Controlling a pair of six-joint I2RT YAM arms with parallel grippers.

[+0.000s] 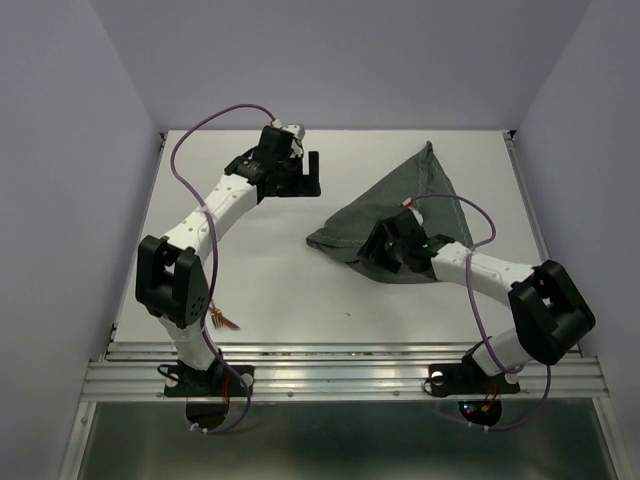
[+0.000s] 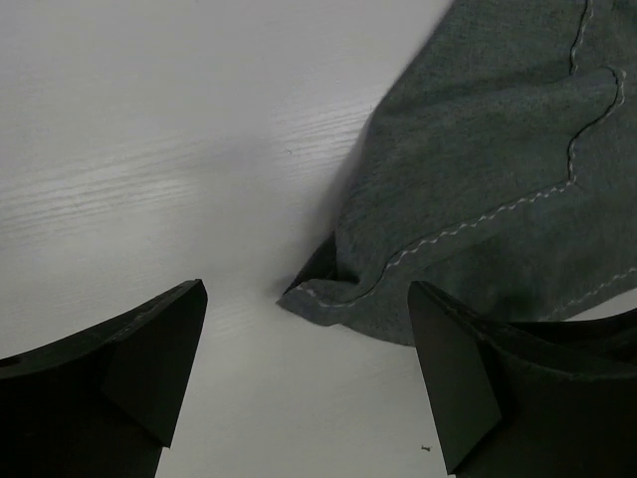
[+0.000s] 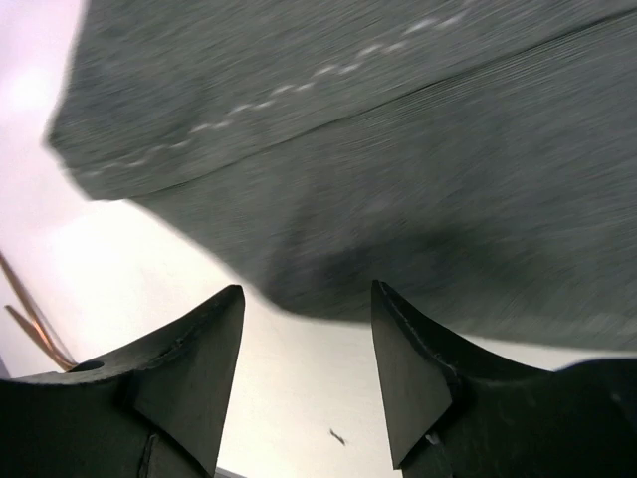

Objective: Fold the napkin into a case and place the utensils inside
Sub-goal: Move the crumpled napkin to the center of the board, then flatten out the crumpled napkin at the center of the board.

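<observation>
Nearest, at the desk's [image 1: 280, 300] near-left edge by the left arm's base, the copper-brown utensils [image 1: 225, 322] lie well apart from the cloth, so this looks like the folding step, with the loading not yet begun. Further in, right of centre, the right fingers [image 3: 189, 378] hang over the near edge of the napkin [image 1: 400, 205], spread with only bare desk between them and pinching nothing. The napkin lies as a rough triangle, not yet a narrow case: its broad edge faces near-left and its tip points far and slightly right, so its long axis seems to run near to far, leaning right. Beyond, the left fingers [image 2: 129, 368] stand wide apart and empty, facing the napkin's left corner. The next move probably calls for pinching a hemmed corner and folding it across.
</observation>
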